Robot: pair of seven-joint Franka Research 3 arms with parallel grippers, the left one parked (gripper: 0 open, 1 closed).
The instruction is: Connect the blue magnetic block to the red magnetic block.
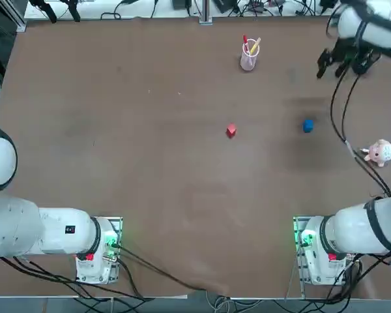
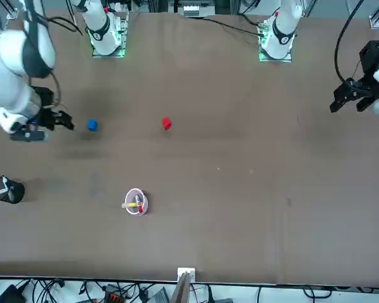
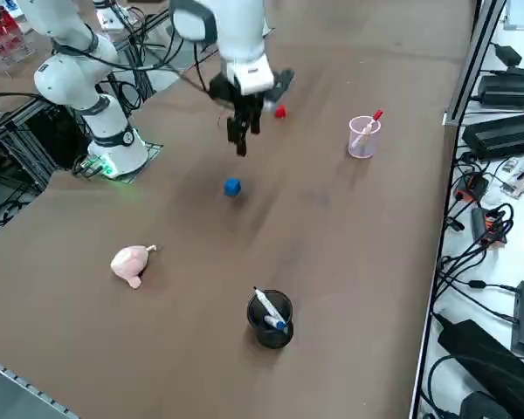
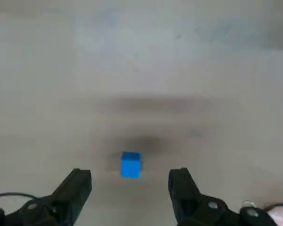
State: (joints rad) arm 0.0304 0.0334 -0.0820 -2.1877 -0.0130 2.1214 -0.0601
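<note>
Right gripper (image 4: 129, 188): jaws wide apart, empty, hovering above the blue magnetic block (image 4: 130, 164).
Blue magnetic block: on the table, at 3 o'clock of the red magnetic block (image 1: 231, 131), well apart.
Progress: nothing grasped yet; pickup and joining remain.

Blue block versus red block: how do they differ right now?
The blue block is blue and lies in line with the open right gripper, which hangs above it; the red block is red and lies apart toward the table's middle, with nothing near it. Both are small cubes of similar size, resting untouched on the table.
</note>
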